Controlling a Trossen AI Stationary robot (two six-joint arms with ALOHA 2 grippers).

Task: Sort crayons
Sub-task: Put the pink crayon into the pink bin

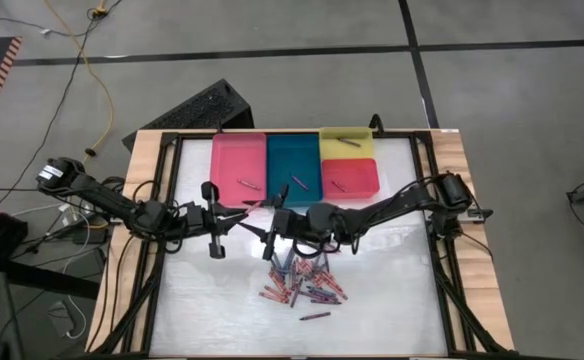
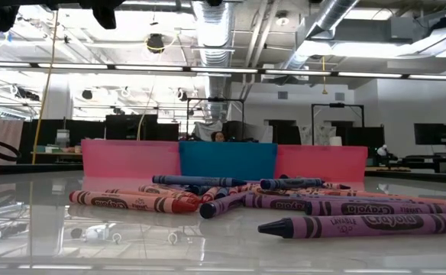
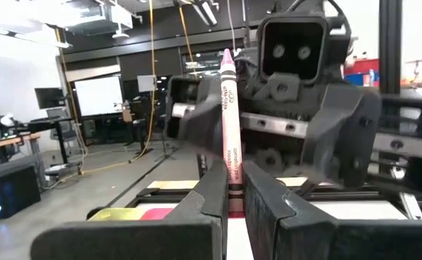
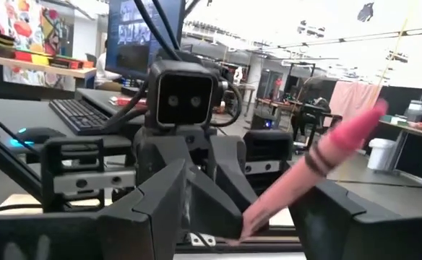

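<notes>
My left gripper (image 1: 240, 217) is pinched shut on a pink crayon (image 3: 230, 126), which stands upright between the two dark fingers (image 3: 211, 195) in the left wrist view, tip pointing up and its black-banded paper wrapper plain to read. From above I see that gripper held over the table (image 1: 392, 300) just in front of the pink tray (image 1: 238, 160), and my right gripper (image 1: 270, 230) faces it nose to nose, jaws spread wide on either side of the crayon; in the right wrist view the same pink stick (image 4: 319, 166) slants across between my open fingers (image 4: 153, 209), though I cannot tell whether they touch it. The rest of the crayons (image 1: 302, 280) lie in a loose heap on the white table top just below the two grippers, reds, purples and dark blues crossing one another, with one purple crayon (image 2: 360, 226) lying apart at the near edge of the heap. Single crayons already lie in the pink tray, the teal tray (image 1: 292, 160), the yellow tray (image 1: 347, 143) and the red tray (image 1: 350, 177) along the far side
</notes>
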